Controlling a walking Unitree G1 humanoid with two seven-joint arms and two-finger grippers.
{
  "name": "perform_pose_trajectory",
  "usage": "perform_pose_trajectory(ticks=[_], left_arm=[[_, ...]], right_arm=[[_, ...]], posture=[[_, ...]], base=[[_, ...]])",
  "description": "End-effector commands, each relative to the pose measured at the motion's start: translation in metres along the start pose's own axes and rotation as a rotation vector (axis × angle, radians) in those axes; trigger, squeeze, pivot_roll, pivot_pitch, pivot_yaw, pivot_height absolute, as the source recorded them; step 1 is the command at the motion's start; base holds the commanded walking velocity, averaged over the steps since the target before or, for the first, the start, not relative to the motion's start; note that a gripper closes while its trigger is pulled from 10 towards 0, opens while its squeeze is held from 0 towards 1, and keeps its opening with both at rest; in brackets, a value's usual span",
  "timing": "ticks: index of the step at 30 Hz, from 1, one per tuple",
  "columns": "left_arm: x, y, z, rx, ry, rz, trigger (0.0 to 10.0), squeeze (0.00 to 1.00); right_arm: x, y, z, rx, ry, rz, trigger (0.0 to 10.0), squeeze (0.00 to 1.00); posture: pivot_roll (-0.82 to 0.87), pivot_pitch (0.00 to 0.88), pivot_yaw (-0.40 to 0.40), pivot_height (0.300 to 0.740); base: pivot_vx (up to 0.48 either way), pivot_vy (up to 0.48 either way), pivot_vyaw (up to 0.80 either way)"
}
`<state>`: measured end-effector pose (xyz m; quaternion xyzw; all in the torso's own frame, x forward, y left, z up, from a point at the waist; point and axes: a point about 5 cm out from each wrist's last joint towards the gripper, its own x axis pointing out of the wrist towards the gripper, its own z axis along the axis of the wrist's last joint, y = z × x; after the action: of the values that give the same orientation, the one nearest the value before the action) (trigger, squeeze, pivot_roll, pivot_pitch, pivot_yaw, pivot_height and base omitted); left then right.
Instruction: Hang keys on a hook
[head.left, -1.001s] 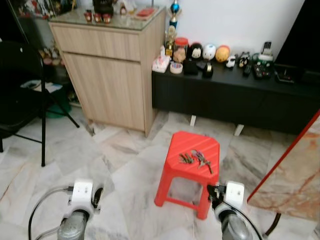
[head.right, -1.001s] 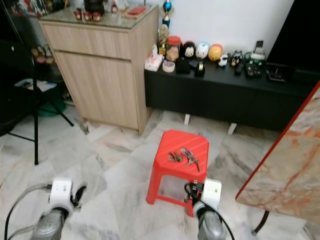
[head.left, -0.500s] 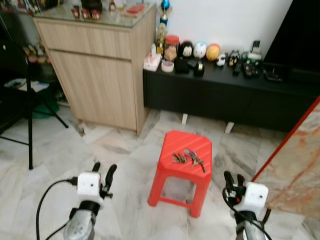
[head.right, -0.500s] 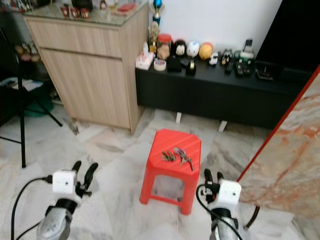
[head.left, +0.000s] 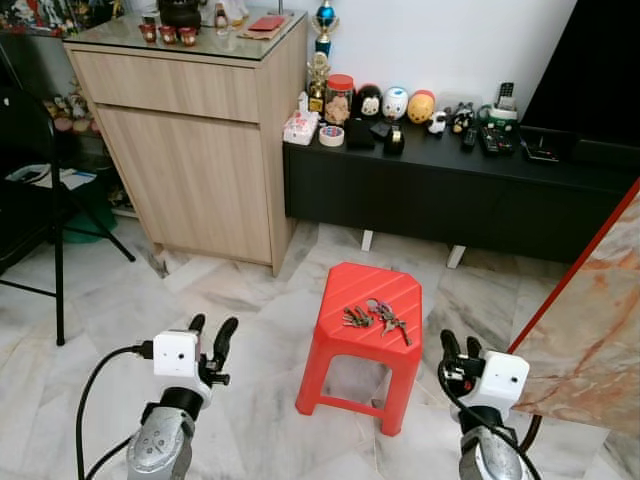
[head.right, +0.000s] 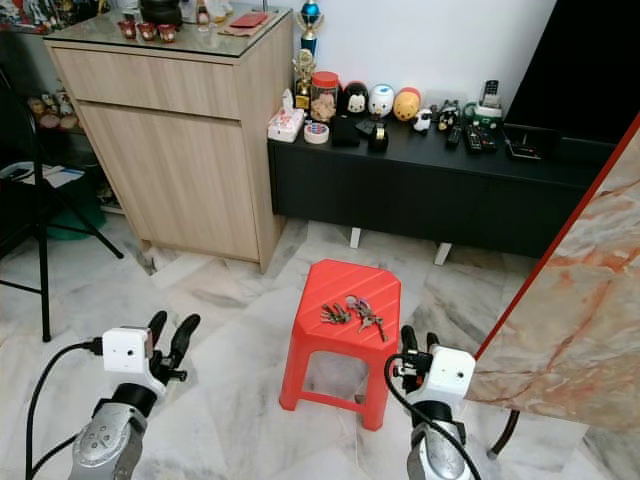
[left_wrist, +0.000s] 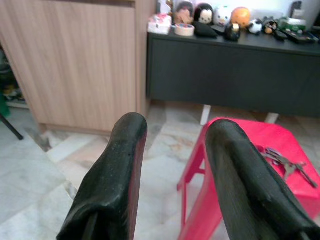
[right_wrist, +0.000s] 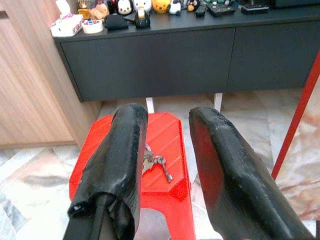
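Both grippers raised higher than a second ago, fingers now clear above the wrist boxes, with the viewpoint turned a little to the right. Largest ahead: wooden cabinet (head.left: 195, 140) at far left, glass-topped and cluttered with small things. Beside it, low black sideboard (head.left: 455, 195) against the white wall, lined with figurines, a jar and remotes. Marble slab (head.left: 590, 330) with a red edge leaning in at right; black folding chair (head.left: 40, 210) at far left. On the pale marble floor (head.left: 110, 300), centred between the arms, red plastic stool (head.left: 365, 320). Lying loose on its seat, ungrasped: keys (head.left: 378, 318), a small bunch spread flat. Left gripper (head.left: 211, 336) in the air left of the stool, fingers parted, nothing between them. Right gripper (head.left: 455, 346) just right of the stool, fingers likewise apart and unloaded, pointing toward the seat.
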<state>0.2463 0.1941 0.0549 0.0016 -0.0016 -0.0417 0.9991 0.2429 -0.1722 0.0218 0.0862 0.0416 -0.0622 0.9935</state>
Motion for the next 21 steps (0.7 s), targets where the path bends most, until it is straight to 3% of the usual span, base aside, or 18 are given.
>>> perform_pose_trajectory(ticks=[1, 7, 11, 19, 21], left_arm=[[-0.002, -0.001, 0.0, -0.016, 0.01, -0.004, 10.0, 0.0], [-0.001, 0.0, 0.002, -0.025, 0.012, 0.004, 10.0, 0.0], [0.001, 0.0, 0.004, -0.029, 0.009, 0.004, 10.0, 0.0], [0.006, 0.001, 0.007, -0.029, 0.006, 0.006, 10.0, 0.0], [0.006, 0.001, 0.008, -0.026, 0.007, 0.004, 10.0, 0.0]], right_arm=[[0.003, -0.003, 0.007, -0.015, -0.018, 0.002, 10.0, 0.0], [0.004, -0.008, 0.004, -0.02, 0.007, -0.016, 10.0, 0.0], [0.004, 0.0, 0.002, -0.02, 0.013, 0.027, 10.0, 0.0], [0.003, 0.007, 0.002, -0.028, 0.023, 0.068, 10.0, 0.0], [0.004, 0.007, 0.004, -0.023, 0.015, 0.06, 10.0, 0.0]], posture=[[0.02, 0.0, -0.074, 0.74], [0.03, 0.0, -0.074, 0.74], [0.03, 0.0, -0.072, 0.74], [0.04, 0.0, -0.072, 0.74], [0.03, 0.0, -0.067, 0.74]], base=[[0.0, 0.0, 0.0], [0.044, 0.0, 0.0], [0.284, 0.0, 0.0], [0.3, 0.0, 0.64], [0.302, 0.0, 0.0]])
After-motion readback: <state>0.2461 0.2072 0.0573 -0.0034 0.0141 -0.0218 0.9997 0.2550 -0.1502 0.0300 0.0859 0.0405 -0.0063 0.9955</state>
